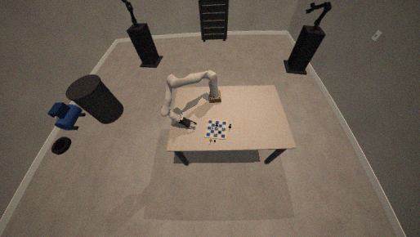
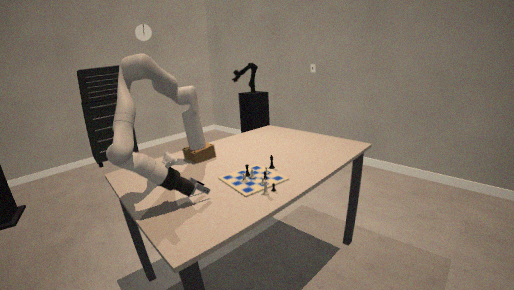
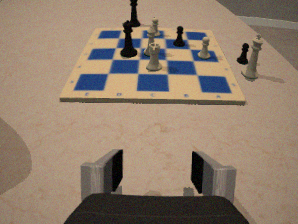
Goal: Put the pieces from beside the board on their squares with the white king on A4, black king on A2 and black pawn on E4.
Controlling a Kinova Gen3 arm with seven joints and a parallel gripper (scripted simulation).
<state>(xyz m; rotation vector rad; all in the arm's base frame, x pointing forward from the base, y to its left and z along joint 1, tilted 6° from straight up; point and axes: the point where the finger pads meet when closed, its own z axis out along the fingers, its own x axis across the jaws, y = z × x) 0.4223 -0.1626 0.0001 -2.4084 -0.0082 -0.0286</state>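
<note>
The blue and cream chessboard (image 3: 153,63) lies on the table, also seen from above (image 1: 216,129) and from the side (image 2: 253,180). The white king (image 3: 253,58) and the black pawn (image 3: 244,54) stand upright on the table just off the board's right edge in the wrist view. The black king (image 3: 133,11) stands upright beyond the board's far edge. Several pieces stand on the board, among them a tall black piece (image 3: 128,39) and a white piece (image 3: 152,56). My gripper (image 3: 157,165) (image 2: 200,188) is open and empty, low over the table, a short way from the board's near edge.
The arm's base (image 2: 198,152) stands on the table behind the board. The table's edge runs close behind the white king. Two black pedestals with arms (image 1: 304,46) and a dark shelf (image 1: 213,18) stand far off on the floor.
</note>
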